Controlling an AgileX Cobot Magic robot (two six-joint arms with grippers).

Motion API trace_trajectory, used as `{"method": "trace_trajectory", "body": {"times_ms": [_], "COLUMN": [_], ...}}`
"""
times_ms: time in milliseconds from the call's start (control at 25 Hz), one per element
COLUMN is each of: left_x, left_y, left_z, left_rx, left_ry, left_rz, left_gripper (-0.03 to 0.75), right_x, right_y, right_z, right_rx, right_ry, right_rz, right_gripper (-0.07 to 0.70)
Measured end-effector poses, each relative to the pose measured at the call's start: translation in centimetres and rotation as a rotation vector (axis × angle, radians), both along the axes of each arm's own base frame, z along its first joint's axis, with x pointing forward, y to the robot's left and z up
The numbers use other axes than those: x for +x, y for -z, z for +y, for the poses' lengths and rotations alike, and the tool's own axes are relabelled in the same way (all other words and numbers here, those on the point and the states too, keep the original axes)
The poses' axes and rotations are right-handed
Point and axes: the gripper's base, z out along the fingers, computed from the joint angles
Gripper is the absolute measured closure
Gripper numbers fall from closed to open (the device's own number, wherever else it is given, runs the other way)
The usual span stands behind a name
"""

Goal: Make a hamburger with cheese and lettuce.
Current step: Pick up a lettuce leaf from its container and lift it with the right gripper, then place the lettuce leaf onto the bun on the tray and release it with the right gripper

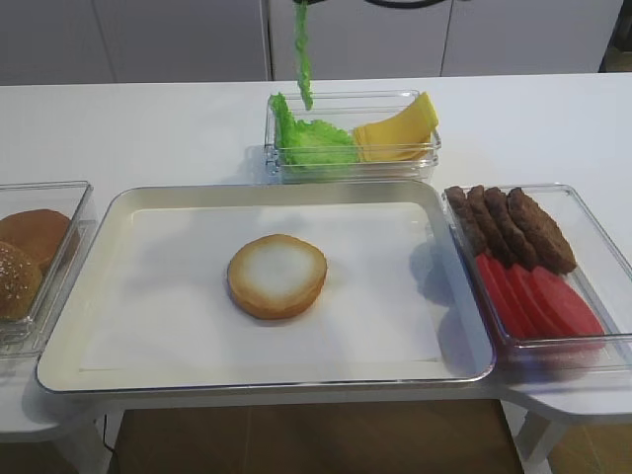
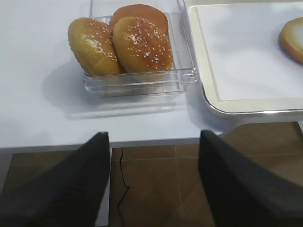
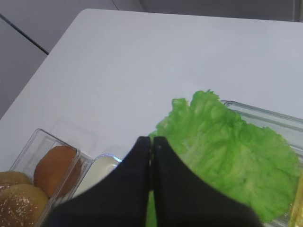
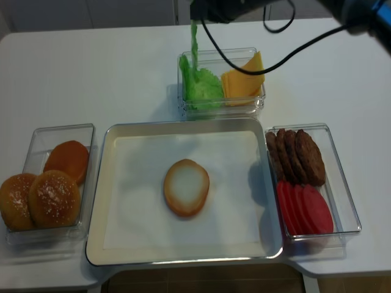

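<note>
The hamburger bun half [image 1: 276, 276], pale cut face up, lies in the middle of the white tray [image 1: 79, 326]. My right gripper [image 4: 195, 17] is high over the back box, shut on a lettuce leaf [image 4: 194, 39] that hangs down edge-on as a green strip [image 1: 301, 49]. In the right wrist view its black fingers [image 3: 137, 165] are pressed together, with green showing between them and more lettuce [image 3: 227, 156] below in the box. Fanned cheese slices [image 1: 395, 128] lie beside that lettuce [image 1: 311, 138]. My left gripper [image 2: 154, 137] is open and empty, off the table's front edge.
A clear box of domed buns [image 4: 55, 183] stands left of the tray. A clear box with brown patties [image 1: 509, 222] and red slices [image 1: 538, 296] stands to its right. A black cable [image 4: 256, 58] hangs over the back box.
</note>
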Motion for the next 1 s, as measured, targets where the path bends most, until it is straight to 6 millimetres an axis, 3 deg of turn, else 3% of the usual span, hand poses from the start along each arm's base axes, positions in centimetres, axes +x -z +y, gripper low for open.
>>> {"method": "trace_trajectory", "body": {"times_ms": [320, 480, 800, 1000], "left_x": [0.0, 0.0, 0.0, 0.0], "left_y": [0.0, 0.0, 0.0, 0.0], "left_z": [0.0, 0.0, 0.0, 0.0], "left_rx": [0.000, 0.000, 0.000, 0.000], "left_ry": [0.000, 0.000, 0.000, 0.000], "left_rz": [0.000, 0.000, 0.000, 0.000], "left_gripper": [0.277, 0.277, 0.277, 0.277], "right_x": [-4.6, -7.4, -12.7, -14.3], "right_y": [-5.3, -5.9, -1.7, 2.3], "right_z": [-1.6, -2.6, -3.4, -2.7], "right_rx": [-0.032, -0.033, -0.072, -0.097], "right_ry": [-0.011, -0.011, -0.019, -0.014], "right_rz": [-0.026, -0.013, 0.106, 0.163], "right_gripper": [0.630, 0.630, 0.630, 0.630]}}
